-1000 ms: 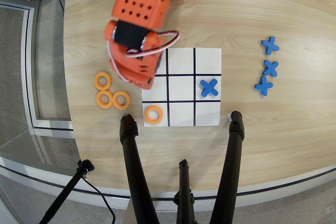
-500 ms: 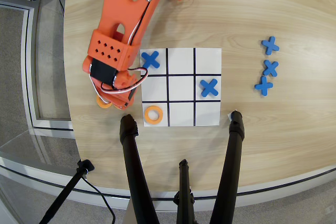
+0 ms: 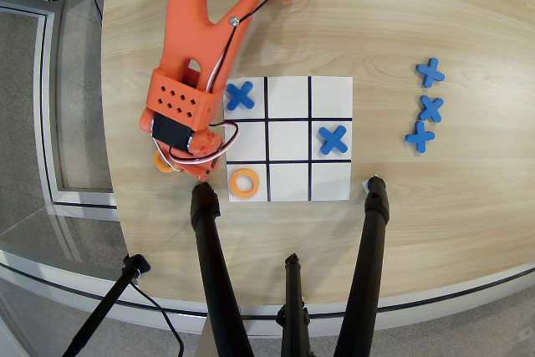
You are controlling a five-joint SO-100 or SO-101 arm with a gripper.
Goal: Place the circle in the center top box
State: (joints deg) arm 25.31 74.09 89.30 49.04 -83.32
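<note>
Arm (image 3: 196, 56) hangs over the spare rings (image 3: 161, 162) at the left of the grid (image 3: 288, 138), so we probably fetch one. We cannot tell how the gripper (image 3: 199, 171) stands. The top-centre box (image 3: 288, 181) is empty.

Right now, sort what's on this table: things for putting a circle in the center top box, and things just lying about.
For the job:
- orange ring peeking out under the arm, left of the grid
- center top box, empty
- arm, jaws hidden

Lying about:
- ring already in the grid
- two crosses on the grid
- three spare crosses
- tripod legs
</note>
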